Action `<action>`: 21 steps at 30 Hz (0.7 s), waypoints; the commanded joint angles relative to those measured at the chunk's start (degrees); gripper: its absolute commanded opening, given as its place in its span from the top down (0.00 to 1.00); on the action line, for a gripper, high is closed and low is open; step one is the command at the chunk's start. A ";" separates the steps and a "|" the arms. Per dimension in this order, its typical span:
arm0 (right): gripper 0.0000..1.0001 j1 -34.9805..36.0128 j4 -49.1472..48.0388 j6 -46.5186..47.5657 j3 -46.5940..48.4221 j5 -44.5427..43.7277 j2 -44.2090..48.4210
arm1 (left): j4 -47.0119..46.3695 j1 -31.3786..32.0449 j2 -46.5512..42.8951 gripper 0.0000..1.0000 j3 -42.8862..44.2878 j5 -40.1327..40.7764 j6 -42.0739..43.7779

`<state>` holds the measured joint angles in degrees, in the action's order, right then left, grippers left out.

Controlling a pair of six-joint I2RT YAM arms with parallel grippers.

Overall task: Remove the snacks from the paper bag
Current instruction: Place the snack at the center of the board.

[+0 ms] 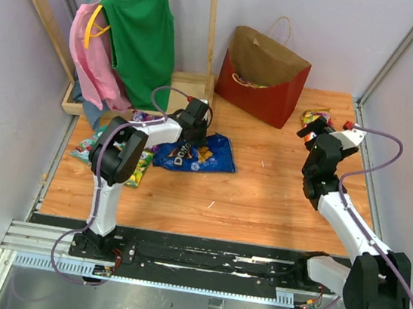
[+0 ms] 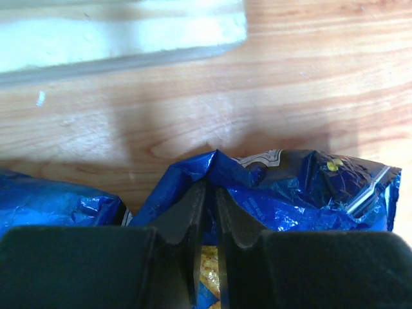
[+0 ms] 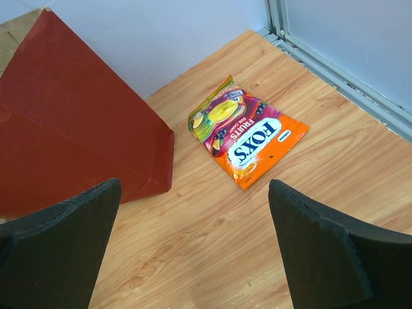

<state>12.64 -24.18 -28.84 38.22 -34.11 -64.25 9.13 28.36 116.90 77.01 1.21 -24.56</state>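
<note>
while your left gripper (image 2: 210,196) pinches the doritos bag (image 2: 302,190), partly cut off, your right gripper (image 3: 194,193) hangs spread.

**Wooden table** (image 1: 262,192), seen from above and from the right wrist.

- A red paper bag (image 1: 264,93) stands at the far edge, right of centre, with its mouth open.
- A crumpled blue chip bag (image 1: 199,153) lies left of centre.
- Near the left edge lie a green-yellow packet (image 1: 140,167) and what appears to be a teal packet (image 1: 81,149), which is partly hidden.
- An orange candy packet (image 3: 248,138) lies flat in the far right corner, near the paper bag but not touching it.
- The base of a wooden rack (image 1: 189,84) rests at the far left.
</note>
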 commanded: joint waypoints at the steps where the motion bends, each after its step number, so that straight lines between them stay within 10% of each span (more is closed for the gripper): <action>1: 0.02 0.96 -1.19 1.69 3.17 1.49 -1.98 | 4.49 0.07 1.82 0.83 2.61 12.06 0.39; 21: 0.02 2.84 8.78 16.00 37.65 13.71 -28.57 | -0.25 0.03 -21.23 0.29 -1.93 12.13 4.06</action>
<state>15.20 -21.06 -18.57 66.37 -26.44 -86.70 9.89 28.62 99.24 77.87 10.94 -22.06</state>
